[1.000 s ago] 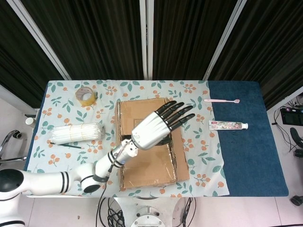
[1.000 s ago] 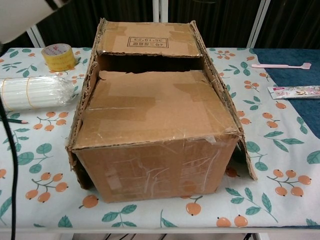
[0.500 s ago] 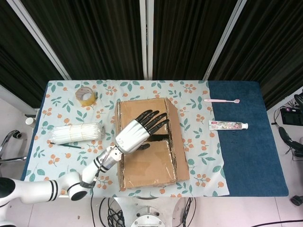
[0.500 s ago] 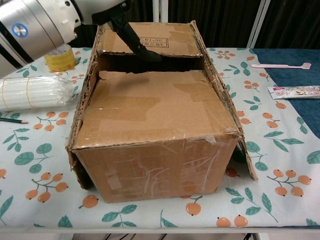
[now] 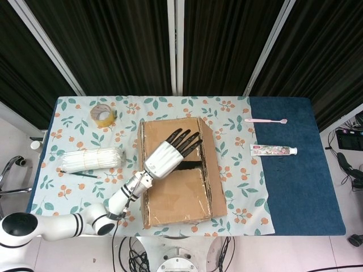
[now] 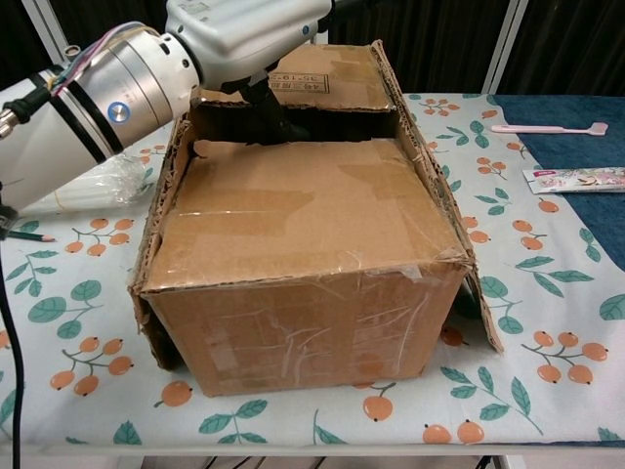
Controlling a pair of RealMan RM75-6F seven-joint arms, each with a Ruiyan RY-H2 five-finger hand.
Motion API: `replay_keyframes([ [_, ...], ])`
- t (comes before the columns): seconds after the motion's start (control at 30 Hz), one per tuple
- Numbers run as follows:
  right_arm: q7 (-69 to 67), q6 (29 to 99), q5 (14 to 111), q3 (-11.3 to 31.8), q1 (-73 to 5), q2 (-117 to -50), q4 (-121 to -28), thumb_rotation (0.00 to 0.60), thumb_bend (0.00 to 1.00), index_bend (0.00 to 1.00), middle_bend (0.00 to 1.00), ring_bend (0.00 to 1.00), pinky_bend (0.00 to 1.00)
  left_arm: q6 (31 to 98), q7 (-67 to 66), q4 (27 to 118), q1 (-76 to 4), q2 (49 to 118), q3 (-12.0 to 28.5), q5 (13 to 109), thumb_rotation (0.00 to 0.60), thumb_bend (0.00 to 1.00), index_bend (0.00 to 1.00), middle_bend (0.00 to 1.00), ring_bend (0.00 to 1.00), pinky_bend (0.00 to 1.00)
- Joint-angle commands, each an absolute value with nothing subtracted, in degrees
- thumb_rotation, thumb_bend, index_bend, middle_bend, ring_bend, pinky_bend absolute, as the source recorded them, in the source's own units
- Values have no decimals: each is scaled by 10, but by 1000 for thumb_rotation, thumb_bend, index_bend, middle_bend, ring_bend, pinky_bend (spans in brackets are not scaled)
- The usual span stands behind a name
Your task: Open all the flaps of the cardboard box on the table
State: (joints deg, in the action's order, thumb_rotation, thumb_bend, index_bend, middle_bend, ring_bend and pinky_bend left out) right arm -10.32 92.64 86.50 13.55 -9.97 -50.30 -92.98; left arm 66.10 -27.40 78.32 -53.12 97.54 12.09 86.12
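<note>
Box: cardboard box (image 5: 178, 170) is set mid-table on floral cloth (image 5: 74, 181); near flap (image 6: 293, 210) and far flap (image 6: 303, 78) are seen lying over the top, dark gap betw. them.
L hand: left hand (image 5: 168, 153) is held flat over far flap, fingers (image 5: 187, 141) outstretched, nothing grasped.
R hand: partly seen at right edge of head view.
Nearby: tape roll (image 5: 103, 115), toothbrush (image 5: 265, 120), toothpaste tube (image 5: 273, 150).
</note>
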Motion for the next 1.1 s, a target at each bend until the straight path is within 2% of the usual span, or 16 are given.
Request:
replay_keyframes([
  [0.03, -105, 927, 865, 136, -100, -504, -928, 600, 212, 0, 0, 0, 0, 665, -291, 778, -531, 981, 129, 854, 600, 64, 0, 9, 69, 153],
  [0.47, -108, 930, 866, 135, -97, -506, -925, 600, 213, 0, 0, 0, 0, 682, -345, 769, -535, 994, 158, 828, 600, 235, 0, 9, 70, 153],
  [0.8, -106, 928, 865, 135, -99, -506, -928, 600, 213, 0, 0, 0, 0, 673, -358, 777, -560, 963, 205, 807, 600, 246, 0, 9, 70, 153],
  [1.1, -108, 931, 862, 137, -96, -503, -928, 600, 214, 0, 0, 0, 0, 649, -363, 693, -618, 962, 265, 764, 600, 246, 0, 8, 70, 153],
])
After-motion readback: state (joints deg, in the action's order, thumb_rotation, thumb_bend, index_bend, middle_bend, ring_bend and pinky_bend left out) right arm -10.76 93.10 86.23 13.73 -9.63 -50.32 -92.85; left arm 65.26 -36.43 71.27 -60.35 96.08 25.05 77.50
